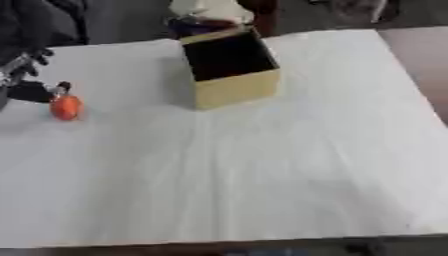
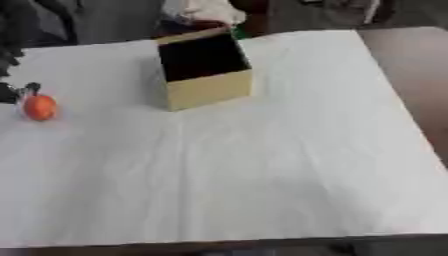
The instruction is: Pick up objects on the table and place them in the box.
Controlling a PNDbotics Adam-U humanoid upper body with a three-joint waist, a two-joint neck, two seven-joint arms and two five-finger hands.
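An open cardboard box [image 1: 234, 85] with a dark inside stands at the back middle of the white table [image 1: 262, 165]. A small round orange thing [image 1: 66, 107] rests on the table at the far left. My left hand [image 1: 22, 80] comes in at the left edge, just left of and above the orange thing. A dark part of the hand reaches the top of the orange thing. Most of the hand is cut off by the view's edge. My right hand shows in no view.
Behind the box, at the table's far edge, there is a white shape [image 1: 206, 10] over something dark. A brown surface [image 1: 420, 50] lies beyond the table's right edge. The front edge of the table runs along the bottom.
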